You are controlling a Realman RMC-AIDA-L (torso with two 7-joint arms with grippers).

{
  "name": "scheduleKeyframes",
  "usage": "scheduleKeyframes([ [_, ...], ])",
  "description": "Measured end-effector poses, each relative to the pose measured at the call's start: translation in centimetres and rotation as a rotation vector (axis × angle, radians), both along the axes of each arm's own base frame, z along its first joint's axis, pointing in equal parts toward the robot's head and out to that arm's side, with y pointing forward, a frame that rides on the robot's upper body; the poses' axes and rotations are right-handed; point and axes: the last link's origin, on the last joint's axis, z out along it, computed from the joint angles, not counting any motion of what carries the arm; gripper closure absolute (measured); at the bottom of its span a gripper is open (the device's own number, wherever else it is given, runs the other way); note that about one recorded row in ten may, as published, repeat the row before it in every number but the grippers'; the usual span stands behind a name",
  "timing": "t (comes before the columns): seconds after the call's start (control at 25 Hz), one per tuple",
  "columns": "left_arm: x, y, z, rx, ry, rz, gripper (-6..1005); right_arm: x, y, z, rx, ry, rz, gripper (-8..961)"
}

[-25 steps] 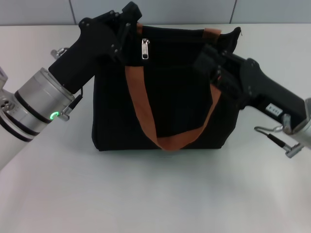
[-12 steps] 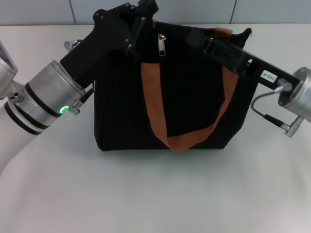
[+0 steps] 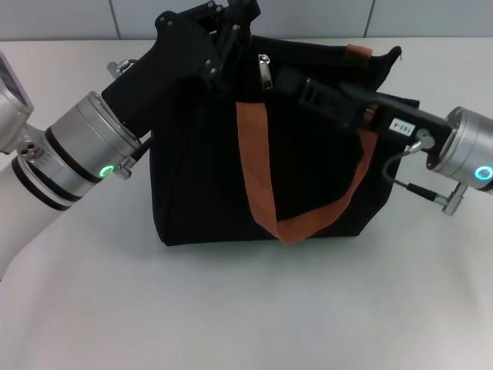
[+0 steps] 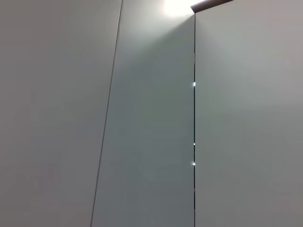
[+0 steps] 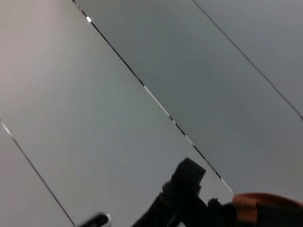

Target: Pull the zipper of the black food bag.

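Observation:
The black food bag (image 3: 208, 169) stands on the white table in the head view, one orange-brown strap (image 3: 258, 169) hanging down its front. The silver zipper pull (image 3: 264, 71) hangs at the bag's top edge, left of middle. My left gripper (image 3: 235, 27) is at the bag's top left rim and looks shut on the fabric there. My right gripper (image 3: 291, 77) reaches in from the right along the bag's top, its tip just right of the pull. The right wrist view shows a bit of orange strap (image 5: 265, 208) and a black gripper part (image 5: 184, 189). The left wrist view shows only wall.
The white table (image 3: 246, 308) stretches out in front of the bag. A grey panelled wall (image 3: 308, 15) stands behind it. My right arm's cable (image 3: 408, 185) hangs by the bag's right side.
The bag's top and the zipper pull have shifted right with my left gripper. My right gripper moved left toward the pull.

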Motion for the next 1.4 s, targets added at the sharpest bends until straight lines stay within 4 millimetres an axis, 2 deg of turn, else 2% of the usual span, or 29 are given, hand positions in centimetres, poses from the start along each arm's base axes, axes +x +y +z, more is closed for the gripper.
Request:
scheduleKeyframes([
  [0.48, 0.3, 0.1, -0.3, -0.005, 0.003, 0.001, 970, -1.2, 0.6, -0.7, -0.035, -0.011, 0.02, 650],
  [1.08, 0.4, 0.2, -0.5, 0.008, 0.016, -0.001, 968, -1.6, 0.9, -1.0, -0.043, -0.005, 0.004, 650],
  [1.4, 0.5, -0.1, -0.5, 0.002, 0.002, -0.009, 967, -1.7, 1.0, -1.3, -0.043, -0.014, 0.0, 767],
])
